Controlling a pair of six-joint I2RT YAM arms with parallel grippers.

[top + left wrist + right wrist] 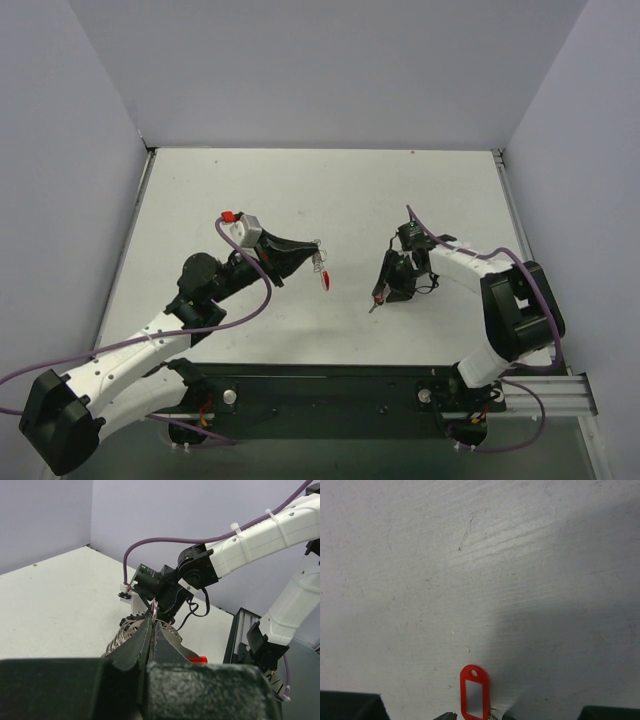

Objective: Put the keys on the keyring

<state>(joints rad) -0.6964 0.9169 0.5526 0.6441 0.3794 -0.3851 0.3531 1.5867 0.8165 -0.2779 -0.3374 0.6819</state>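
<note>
Left pincer (317, 252) reaches inward, jaws pressed together; right pincer (379, 298) points down, jaws seemingly partway apart.

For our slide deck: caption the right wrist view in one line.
Red oblong tag at the bottom edge, between the jaws, white table beyond.

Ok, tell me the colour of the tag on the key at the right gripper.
The tag is red; the right wrist view shows it best.

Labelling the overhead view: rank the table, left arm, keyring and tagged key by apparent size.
1. table
2. left arm
3. keyring
4. tagged key, partly hidden, so its place after the keyring is unsure.
</note>
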